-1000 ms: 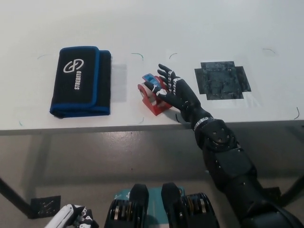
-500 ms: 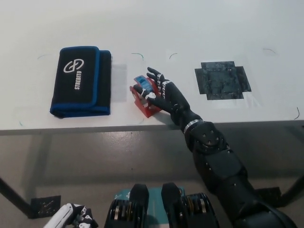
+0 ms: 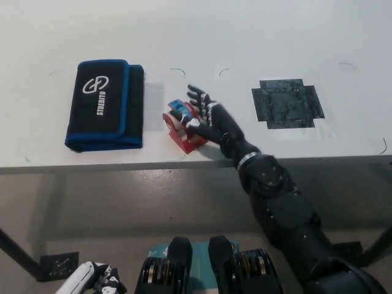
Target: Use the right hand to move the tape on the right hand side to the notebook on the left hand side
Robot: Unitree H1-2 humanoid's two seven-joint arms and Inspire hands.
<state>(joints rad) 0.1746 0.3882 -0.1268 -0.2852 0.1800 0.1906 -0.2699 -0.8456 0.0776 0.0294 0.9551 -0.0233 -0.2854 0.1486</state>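
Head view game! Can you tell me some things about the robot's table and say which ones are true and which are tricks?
1. The black right hand is on the red tape dispenser. True.
2. The tape dispenser sits on top of the notebook. False: it is on the white table, to the right of the notebook and apart from it.
3. The notebook is black with blue edges. True.
4. The white left hand is reaching for the notebook. False: it rests low at the picture's bottom left, below the table's edge.
5. A dark square patch lies left of the notebook. False: it lies on the table's right side.
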